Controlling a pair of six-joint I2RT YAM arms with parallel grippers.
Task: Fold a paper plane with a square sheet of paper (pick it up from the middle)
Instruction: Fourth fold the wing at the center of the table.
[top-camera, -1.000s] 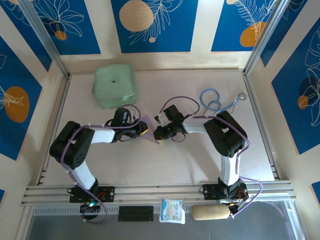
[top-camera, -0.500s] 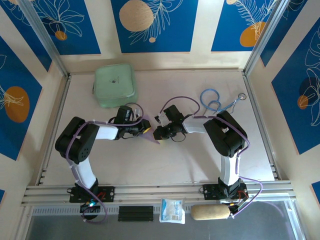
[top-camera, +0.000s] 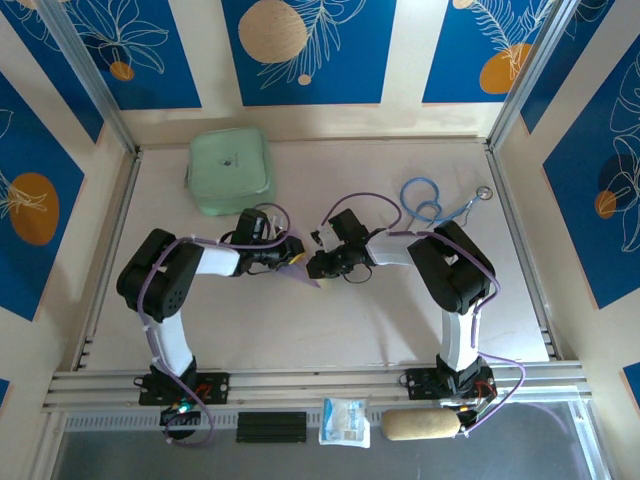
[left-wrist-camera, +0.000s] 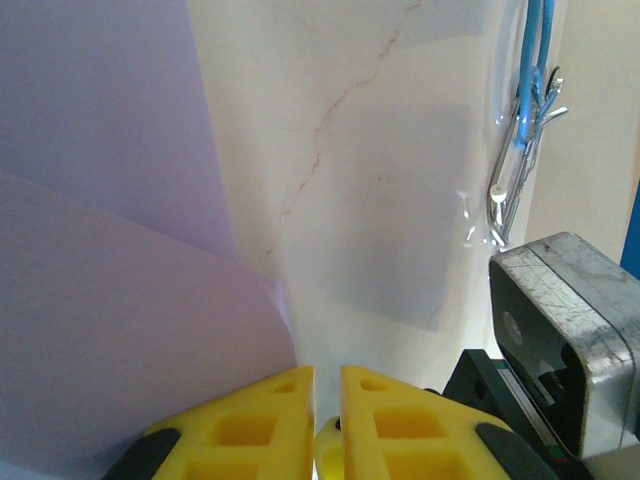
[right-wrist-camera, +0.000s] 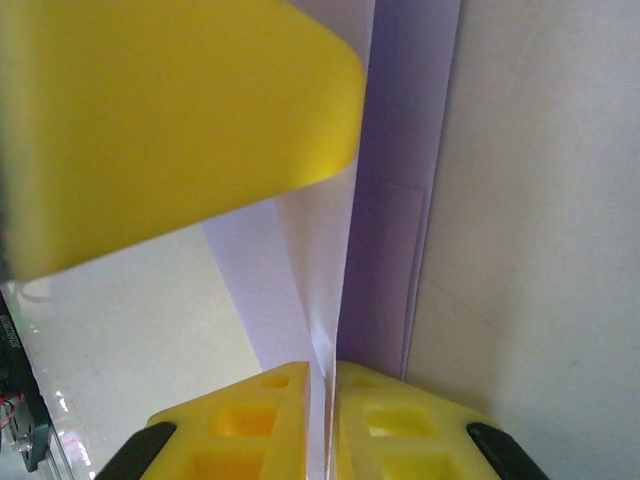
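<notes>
Right gripper pinches a standing fold of the lilac paper, whose thin edge runs straight between its yellow pads. Left gripper has its pads drawn almost together; the paper lies against the pad at 9 o'clock, and we cannot tell whether any is caught. From above, we see the paper near the middle of the table, with the left gripper at its 10 o'clock and the right at 3 o'clock. A mint-green pouch lies at 11 o'clock and a blue cord at 2 o'clock, both well apart.
</notes>
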